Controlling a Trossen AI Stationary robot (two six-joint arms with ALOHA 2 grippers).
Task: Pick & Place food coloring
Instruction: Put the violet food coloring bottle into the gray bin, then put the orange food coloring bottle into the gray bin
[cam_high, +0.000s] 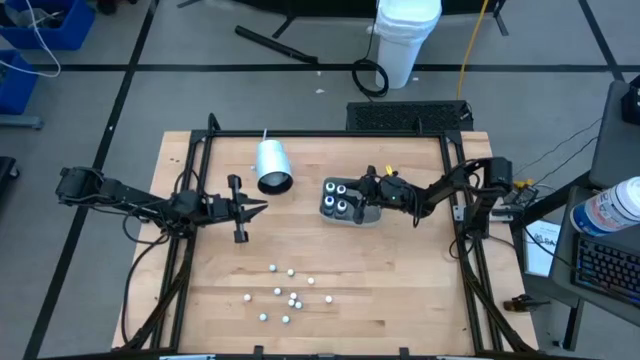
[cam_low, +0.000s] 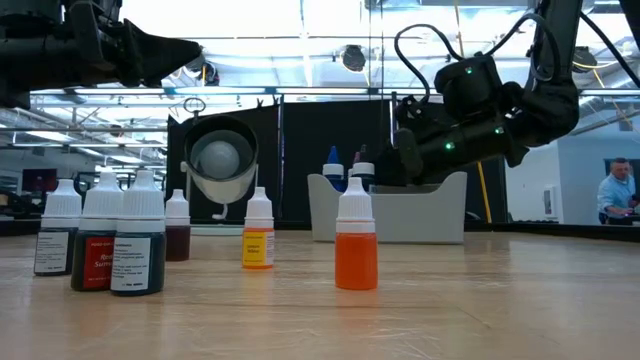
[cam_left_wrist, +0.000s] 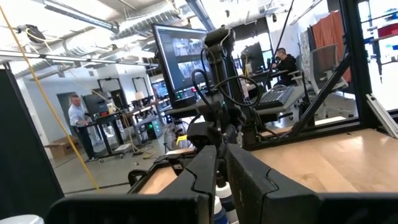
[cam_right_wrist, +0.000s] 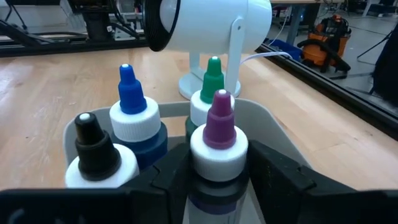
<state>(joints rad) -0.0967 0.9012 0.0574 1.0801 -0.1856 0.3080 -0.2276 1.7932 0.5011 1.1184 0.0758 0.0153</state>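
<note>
Four small dropper bottles (cam_high: 338, 199) are counted in the grey tray (cam_high: 368, 216), roughly ten white-capped ones (cam_high: 285, 295) left on the wooden surface (cam_high: 400, 280); the right pincer (cam_right_wrist: 219, 163) is seen around the purple-capped bottle (cam_right_wrist: 219, 140), grip uncertain, while the left pincer (cam_high: 258, 208) is held together, empty.

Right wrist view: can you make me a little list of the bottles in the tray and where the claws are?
holder: tray
bottles in it: black-topped bottle, blue-topped bottle, green-topped bottle, purple-topped bottle
right claw: at the purple-topped bottle
left claw: waiting over the left part of the table
</note>
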